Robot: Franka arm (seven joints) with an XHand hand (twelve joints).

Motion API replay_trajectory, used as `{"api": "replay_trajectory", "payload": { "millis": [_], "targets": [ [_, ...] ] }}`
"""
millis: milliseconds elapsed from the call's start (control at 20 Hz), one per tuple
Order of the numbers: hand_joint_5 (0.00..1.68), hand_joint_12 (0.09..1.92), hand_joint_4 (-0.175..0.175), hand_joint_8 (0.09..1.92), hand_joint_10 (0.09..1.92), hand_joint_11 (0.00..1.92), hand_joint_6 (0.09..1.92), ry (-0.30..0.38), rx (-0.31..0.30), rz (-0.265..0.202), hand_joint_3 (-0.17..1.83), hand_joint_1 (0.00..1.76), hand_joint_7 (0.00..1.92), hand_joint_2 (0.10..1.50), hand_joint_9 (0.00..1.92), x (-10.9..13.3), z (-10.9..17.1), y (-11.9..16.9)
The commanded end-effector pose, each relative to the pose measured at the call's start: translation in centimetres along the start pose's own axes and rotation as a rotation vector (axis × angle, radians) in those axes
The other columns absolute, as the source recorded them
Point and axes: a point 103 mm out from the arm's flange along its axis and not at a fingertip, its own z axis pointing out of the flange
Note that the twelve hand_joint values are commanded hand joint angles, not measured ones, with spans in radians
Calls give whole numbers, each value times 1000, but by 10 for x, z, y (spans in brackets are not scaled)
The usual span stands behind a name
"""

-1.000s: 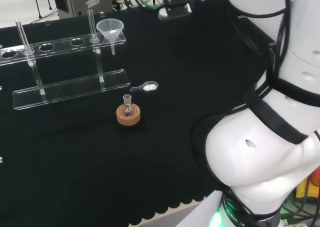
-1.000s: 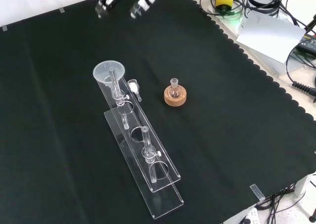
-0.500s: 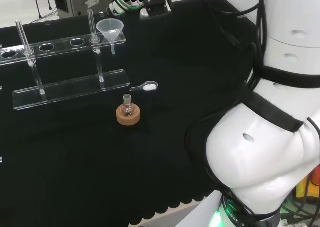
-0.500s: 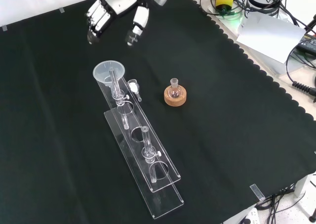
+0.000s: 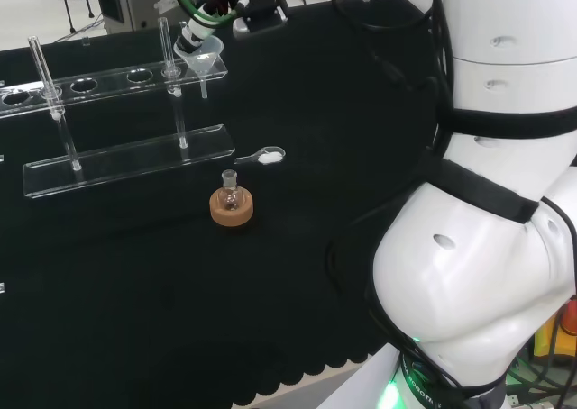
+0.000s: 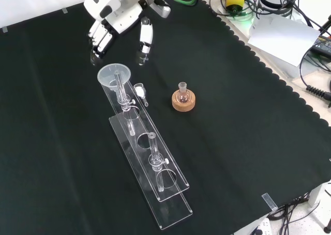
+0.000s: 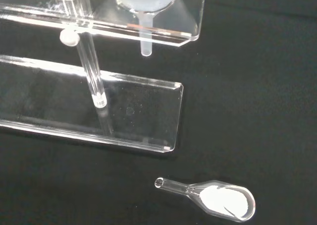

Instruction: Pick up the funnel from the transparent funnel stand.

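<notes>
hand: hand (image 6: 120, 17) hangs above the cloth at the far end of the funnel stand, fingers (image 6: 100, 41) and thumb spread and pointing down, holding nothing.
funnel: funnel (image 6: 114, 75) sits in the end hole of the funnel stand (image 6: 155, 162), the end nearest the hand; wide mouth up, stem down through the top shelf. Untouched.
stem check: wrist view has the funnel (image 7: 143, 2) stem poking below the shelf, clear of the base plate.
key relation: in the front view the funnel lies just below the fingertips, roughly centred under the gap between fingers and thumb. Near, not touching.
axis: funnel's long axis is vertical, so judging from that the lift has to go straight up until the stem clears the hole.
stand layout: rack runs diagonally across the cloth (image 6: 248, 142) toward its near edge in the front view; 2 upright posts, the farther one close beside the funnel rim.
other items: small flask on a cork ring (image 6: 183, 101) near the middle of the cloth; clear scoop with white powder (image 7: 218, 200) on the cloth just beside the stand's funnel end.
step: approach, grasp not yet made.
next: likely lower and close around the rim.
risk: post beside the funnel could catch a finger; tilted lift may snag the stem.
</notes>
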Motion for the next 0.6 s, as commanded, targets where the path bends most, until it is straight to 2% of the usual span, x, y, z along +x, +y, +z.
{"api": "replay_trajectory", "payload": {
  "millis": [50,200,350,600],
  "targets": [
    [184,1347,-44,720,755,427,87,-41,102,-13,215,517,94,792,352,13,-2,6],
    [130,1351,-43,728,803,493,87,-59,158,-10,236,529,25,756,307,16,-4,8],
    [97,1350,-42,672,835,549,87,-81,172,-11,252,551,2,726,280,20,-5,9],
    [23,1361,-38,402,912,548,87,-112,222,-23,294,584,0,684,115,19,-4,14]
  ]
}}
